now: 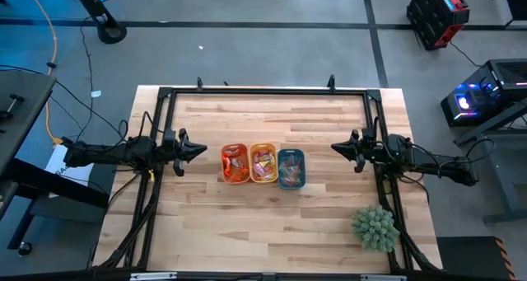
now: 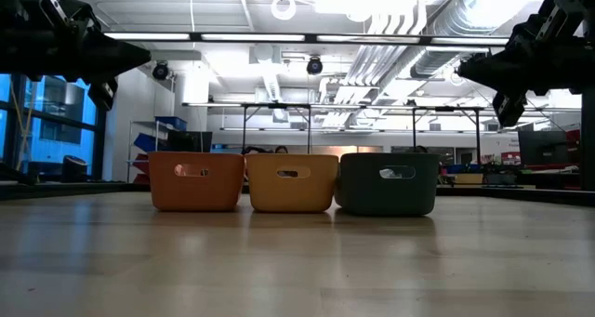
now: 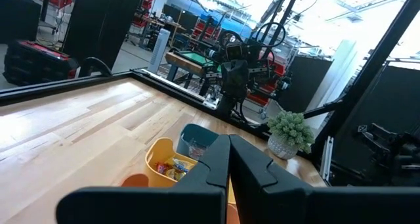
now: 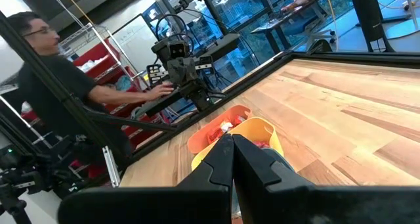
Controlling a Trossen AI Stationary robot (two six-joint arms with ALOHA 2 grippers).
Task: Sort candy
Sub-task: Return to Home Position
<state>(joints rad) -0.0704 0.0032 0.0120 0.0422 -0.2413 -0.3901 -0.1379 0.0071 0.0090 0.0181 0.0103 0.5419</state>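
Note:
Three oblong trays stand in a row at the table's middle: orange (image 1: 235, 164), yellow (image 1: 263, 163) and teal (image 1: 291, 168). Wrapped candy lies inside each: in the orange tray (image 1: 236, 167), in the yellow tray (image 1: 264, 166) and in the teal tray (image 1: 290, 172). My left gripper (image 1: 202, 149) is shut and empty, raised above the table left of the trays. My right gripper (image 1: 335, 147) is shut and empty, raised right of the trays. In the low view the trays (image 2: 290, 182) rest on their bases on the wood.
A spiky green plant ball (image 1: 375, 227) sits at the table's near right corner. A dark frame (image 1: 263, 91) runs along the table's far edge and sides. A person (image 4: 59, 86) shows beyond the table's left side in the right wrist view.

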